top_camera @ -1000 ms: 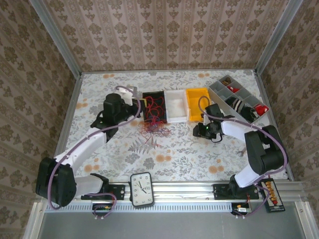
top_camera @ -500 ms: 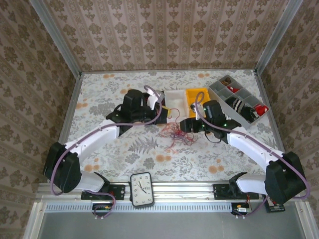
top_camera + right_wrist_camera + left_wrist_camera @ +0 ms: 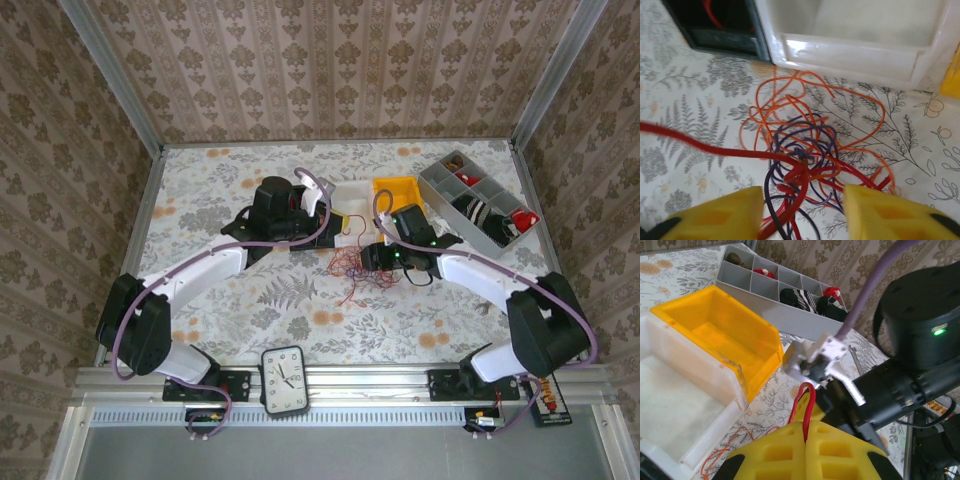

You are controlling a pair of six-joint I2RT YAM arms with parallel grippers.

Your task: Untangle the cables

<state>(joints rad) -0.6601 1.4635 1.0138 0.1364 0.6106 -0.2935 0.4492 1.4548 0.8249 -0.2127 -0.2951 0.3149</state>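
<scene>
The job is at an early stage: the cables (image 3: 805, 160) are still one knot, with orange, purple and red strands looped through each other on the table (image 3: 690, 90) just in front of the white bin (image 3: 855, 50). No separated strand can be seen inside that bin. At least one more red wire lies in the black bin (image 3: 725, 37), which stands against the white bin on one side. So, by this evidence, nearly all the sorting remains to be done. The left gripper (image 3: 806, 432) is closed, its yellow fingers pinching a red cable (image 3: 812, 397) that loops up from between them. It hangs by the near edge of the white bin, with the yellow bin (image 3: 760, 347) just beyond. The right gripper (image 3: 801, 200) has its jaws apart and sits low over the knot in front of the white bin. The thickest part of the tangle, where purple and red cross, lies right between its two fingers, but nothing is pinched. One red strand runs slack out of the knot toward the black-bin side of the white bin. It is probably the one the left gripper holds, though the pictures do not trace it all the way.
</scene>
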